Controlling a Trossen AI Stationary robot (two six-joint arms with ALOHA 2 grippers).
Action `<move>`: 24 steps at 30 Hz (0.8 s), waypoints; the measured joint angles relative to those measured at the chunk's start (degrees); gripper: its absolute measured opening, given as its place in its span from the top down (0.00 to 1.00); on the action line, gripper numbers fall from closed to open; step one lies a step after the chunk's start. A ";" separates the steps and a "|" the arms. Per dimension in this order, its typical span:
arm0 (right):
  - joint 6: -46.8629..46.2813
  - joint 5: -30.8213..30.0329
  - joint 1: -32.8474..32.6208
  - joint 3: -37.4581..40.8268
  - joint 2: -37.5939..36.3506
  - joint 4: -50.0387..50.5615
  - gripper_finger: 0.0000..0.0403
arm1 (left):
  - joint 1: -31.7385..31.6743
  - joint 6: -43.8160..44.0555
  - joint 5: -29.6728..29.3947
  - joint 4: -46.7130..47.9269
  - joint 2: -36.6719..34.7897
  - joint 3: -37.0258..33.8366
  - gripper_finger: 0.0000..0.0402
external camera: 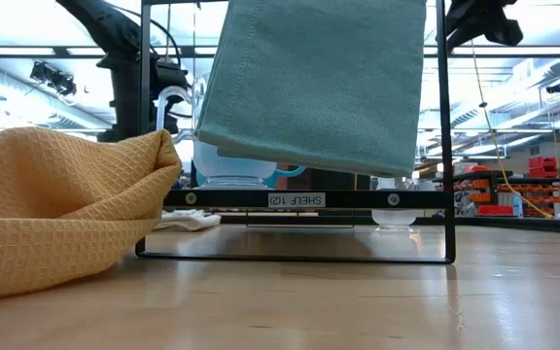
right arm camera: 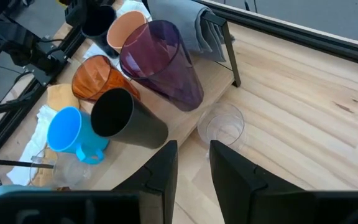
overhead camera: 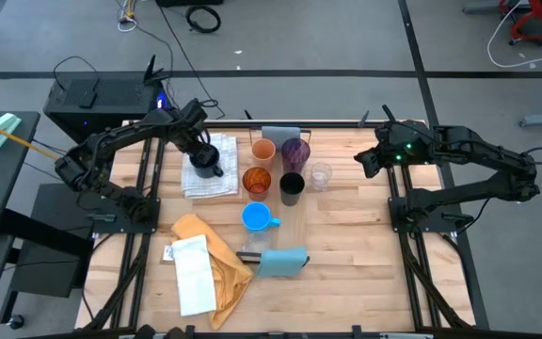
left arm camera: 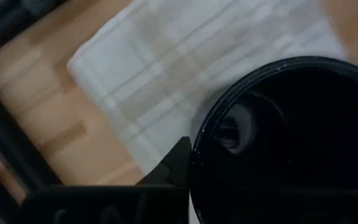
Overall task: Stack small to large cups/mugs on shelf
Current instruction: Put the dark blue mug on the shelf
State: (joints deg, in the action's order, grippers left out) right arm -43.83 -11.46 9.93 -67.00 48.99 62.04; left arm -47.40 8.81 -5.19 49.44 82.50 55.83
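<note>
Left gripper (overhead camera: 205, 156) sits over the navy mug (overhead camera: 204, 159), which stands on the white checked cloth (overhead camera: 212, 179) at the back left of the worktop (overhead camera: 365, 245). In the left wrist view one dark finger lies against the outside of the mug rim (left arm camera: 199, 155); the jaws look drawn in on the navy mug wall, though the second finger is hidden, so the pinch is a judgement. Right gripper (right arm camera: 192, 163) hangs at the back right, well apart from the cups, jaws part spread and holding nothing. The other vessels cluster mid-worktop: orange cup (overhead camera: 263, 150), purple translucent cup (overhead camera: 295, 153), amber translucent cup (overhead camera: 256, 181), black cup (overhead camera: 291, 187), clear glass (overhead camera: 320, 176), bright blue mug (overhead camera: 257, 217). All stand separately; nothing is nested. In the right wrist view several of them seem to rest on a pale board, likely the shelf (right arm camera: 219, 78), but its extent is unclear. A grey-blue cloth (overhead camera: 283, 261) and a yellow towel (overhead camera: 216, 256) lie toward the front. Progress: early. No stack exists yet, the first pick of the navy mug appears to be in hand, and all size-ordering and stacking remains.
</note>
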 joint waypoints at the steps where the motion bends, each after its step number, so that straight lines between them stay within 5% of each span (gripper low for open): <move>1: -0.02 0.00 0.00 0.00 0.00 -0.19 0.75 | -0.01 -0.42 0.33 -0.19 -0.05 0.13 0.93; 12: 0.16 -0.02 0.00 0.00 0.00 -1.31 0.75 | -0.66 -0.60 1.62 3.47 -0.75 1.88 0.93; 18: 3.84 0.84 -0.21 0.00 0.00 -4.61 0.75 | -0.40 -2.21 0.34 14.03 -0.79 11.95 0.94; 24: 19.36 3.94 -5.07 0.00 0.00 -24.64 0.75 | 0.18 -1.03 -0.75 22.57 -0.88 26.49 0.94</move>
State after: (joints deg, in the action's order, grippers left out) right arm -24.47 -7.52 4.87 -67.00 48.99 37.40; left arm -47.22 7.78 -5.94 72.01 81.62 82.32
